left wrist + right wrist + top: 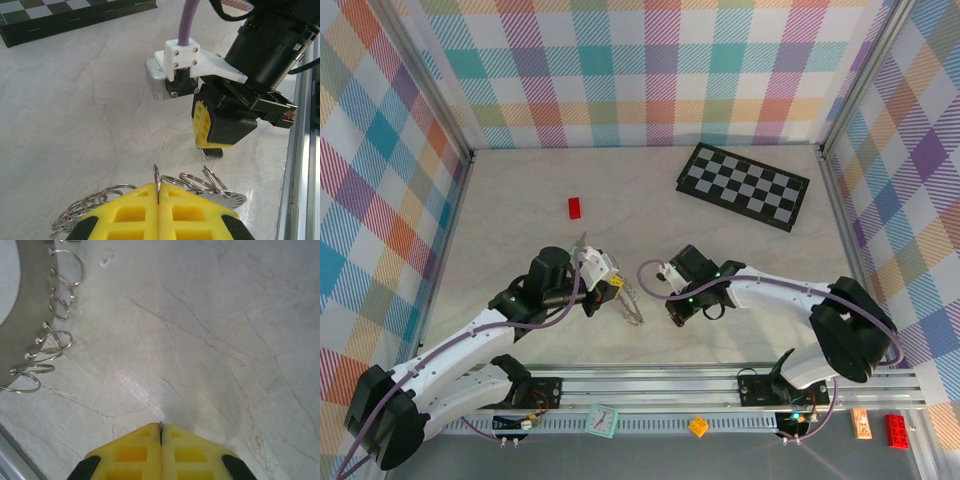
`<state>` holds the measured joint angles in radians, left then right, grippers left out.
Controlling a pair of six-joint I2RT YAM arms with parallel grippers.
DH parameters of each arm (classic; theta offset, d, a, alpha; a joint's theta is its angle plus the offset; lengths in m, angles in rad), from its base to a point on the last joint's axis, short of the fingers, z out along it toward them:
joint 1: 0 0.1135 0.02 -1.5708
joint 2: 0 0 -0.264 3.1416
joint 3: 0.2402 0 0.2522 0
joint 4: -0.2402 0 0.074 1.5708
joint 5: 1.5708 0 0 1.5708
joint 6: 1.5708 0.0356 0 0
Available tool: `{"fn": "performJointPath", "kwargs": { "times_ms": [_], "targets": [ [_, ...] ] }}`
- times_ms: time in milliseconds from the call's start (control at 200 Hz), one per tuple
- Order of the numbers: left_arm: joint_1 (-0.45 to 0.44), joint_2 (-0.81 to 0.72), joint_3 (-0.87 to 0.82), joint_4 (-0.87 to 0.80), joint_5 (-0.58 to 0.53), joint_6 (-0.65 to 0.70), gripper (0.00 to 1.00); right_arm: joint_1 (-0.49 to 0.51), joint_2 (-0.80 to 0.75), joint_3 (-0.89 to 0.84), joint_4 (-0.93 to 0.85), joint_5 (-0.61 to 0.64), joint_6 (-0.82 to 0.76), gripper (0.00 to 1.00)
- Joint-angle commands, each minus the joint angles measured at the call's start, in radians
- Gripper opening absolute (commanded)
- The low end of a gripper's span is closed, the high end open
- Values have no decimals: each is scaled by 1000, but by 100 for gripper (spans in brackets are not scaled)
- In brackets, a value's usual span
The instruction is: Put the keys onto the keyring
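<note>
The keyring [633, 305] is a flat silver band carrying several split rings, hanging from my left gripper between the arms. My left gripper [613, 285] is shut on one upright split ring [157, 175] of the keyring [227, 198]. To its right, my right gripper [676, 316] hangs just above the table, shut on a key: a black head [213, 152] pokes out below its yellow fingers [202, 125]. In the right wrist view a thin metal edge [160, 426] shows between the closed pads of the right gripper [161, 427], and the keyring [30, 295] lies at the upper left, apart from it.
A black-and-white chequered board [744, 186] lies at the back right. A small red brick [575, 207] sits behind the left arm. The aluminium rail [650, 385] runs along the front edge, with small items [603, 420] below it. Plaid walls enclose the table.
</note>
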<state>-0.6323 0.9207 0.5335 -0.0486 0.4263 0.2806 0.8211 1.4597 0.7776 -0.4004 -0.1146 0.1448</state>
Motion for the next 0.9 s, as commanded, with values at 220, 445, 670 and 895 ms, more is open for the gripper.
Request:
{"fn": "performJointPath", "kwargs": {
  "times_ms": [220, 445, 670, 895],
  "targets": [
    [-3, -13, -4, 42, 19, 0, 0, -37, 67, 45, -49, -26, 67, 3],
    [-3, 1, 0, 45, 22, 3, 0, -55, 84, 63, -68, -28, 65, 11],
    [-3, 6, 2, 48, 22, 6, 0, -62, 109, 81, -82, -37, 61, 16],
    [-1, 12, 5, 48, 22, 9, 0, -63, 127, 92, -89, -39, 60, 20]
  ]
}}
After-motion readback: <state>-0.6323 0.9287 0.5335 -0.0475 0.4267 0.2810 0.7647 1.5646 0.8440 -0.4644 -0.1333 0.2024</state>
